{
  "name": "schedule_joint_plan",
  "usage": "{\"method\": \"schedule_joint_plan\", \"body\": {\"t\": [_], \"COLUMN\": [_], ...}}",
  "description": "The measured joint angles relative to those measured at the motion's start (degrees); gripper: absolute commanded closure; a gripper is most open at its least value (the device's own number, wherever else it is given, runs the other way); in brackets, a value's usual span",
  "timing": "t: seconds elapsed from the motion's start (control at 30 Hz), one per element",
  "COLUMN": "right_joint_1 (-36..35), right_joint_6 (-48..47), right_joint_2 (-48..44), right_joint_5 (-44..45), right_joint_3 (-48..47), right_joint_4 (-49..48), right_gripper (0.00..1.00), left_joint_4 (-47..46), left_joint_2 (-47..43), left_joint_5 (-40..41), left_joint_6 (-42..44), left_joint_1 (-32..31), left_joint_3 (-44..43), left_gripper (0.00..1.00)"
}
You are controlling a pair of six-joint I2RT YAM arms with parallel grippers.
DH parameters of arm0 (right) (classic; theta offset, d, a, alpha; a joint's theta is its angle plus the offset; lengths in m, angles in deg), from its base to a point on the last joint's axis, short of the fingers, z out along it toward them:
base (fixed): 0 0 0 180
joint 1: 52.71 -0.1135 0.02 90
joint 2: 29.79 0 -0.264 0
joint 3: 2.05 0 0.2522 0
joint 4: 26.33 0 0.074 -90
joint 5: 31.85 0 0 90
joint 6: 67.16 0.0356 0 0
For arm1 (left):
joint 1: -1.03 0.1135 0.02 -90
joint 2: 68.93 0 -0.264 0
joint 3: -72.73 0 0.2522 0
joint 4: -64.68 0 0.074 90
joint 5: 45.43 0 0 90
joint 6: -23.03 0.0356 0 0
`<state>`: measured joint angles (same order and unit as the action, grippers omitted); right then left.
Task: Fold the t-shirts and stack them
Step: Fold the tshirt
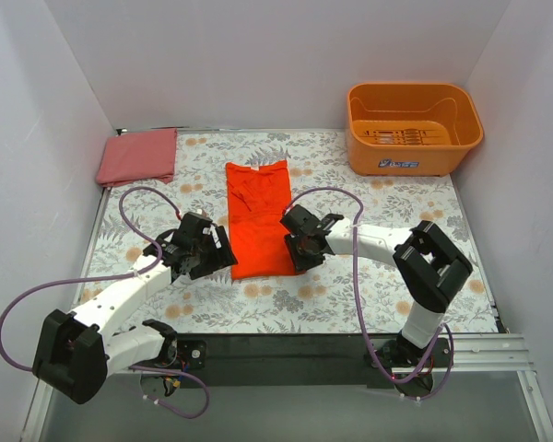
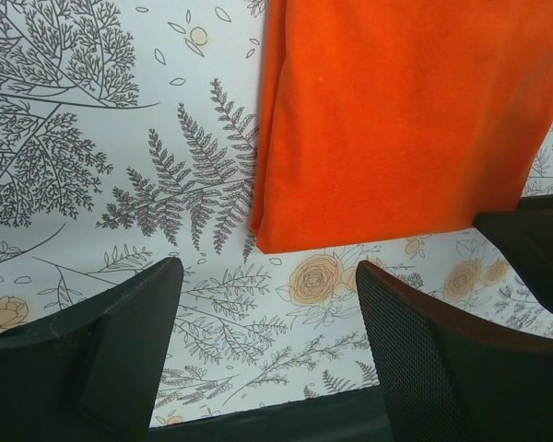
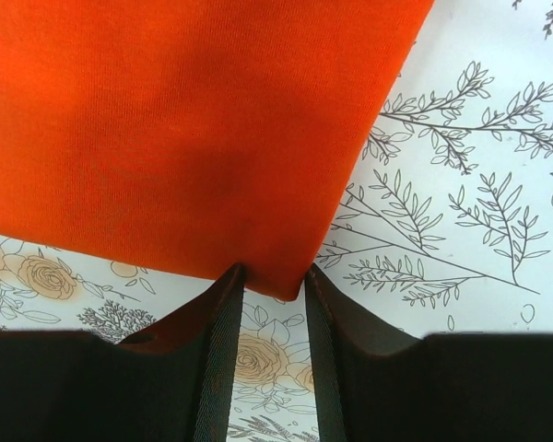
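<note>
All three views show right end effector [image 3: 270,273] closing on orange t-shirt [image 3: 166,120].

Overview looks down; close wrist views share orange-red t-shirt [image 1: 258,221].

Illegible label [image 1: 401,164] on orange tub [image 1: 447,158]

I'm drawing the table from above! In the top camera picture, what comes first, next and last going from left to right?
folded pinkish-red t-shirt → left gripper → orange-red t-shirt → right gripper → orange tub
</note>
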<state>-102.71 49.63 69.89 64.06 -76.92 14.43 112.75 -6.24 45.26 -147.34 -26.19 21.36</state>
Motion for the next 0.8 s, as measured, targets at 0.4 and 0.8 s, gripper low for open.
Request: {"method": "schedule_joint_plan", "body": {"t": [0.4,0.8], "right_joint_1": [-2.1,-2.2], "right_joint_6": [1.6,0.7], "right_joint_2": [2.3,2.9], "right_joint_5": [1.7,1.4], "right_joint_3": [-3.0,-3.7], "right_joint_4": [2.6,3.2], "right_gripper": [0.94,0.99], "left_joint_4": [0.7,2.6], "left_joint_2": [3.5,11.4], "left_joint_5": [0.1,2.8], "left_joint_6": [-0.5,-1.8], "left_joint_1": [-1.5,-4.3], "left_joint_3": [-1.7,-4.5], "left_gripper": [0.25,0.39]}}
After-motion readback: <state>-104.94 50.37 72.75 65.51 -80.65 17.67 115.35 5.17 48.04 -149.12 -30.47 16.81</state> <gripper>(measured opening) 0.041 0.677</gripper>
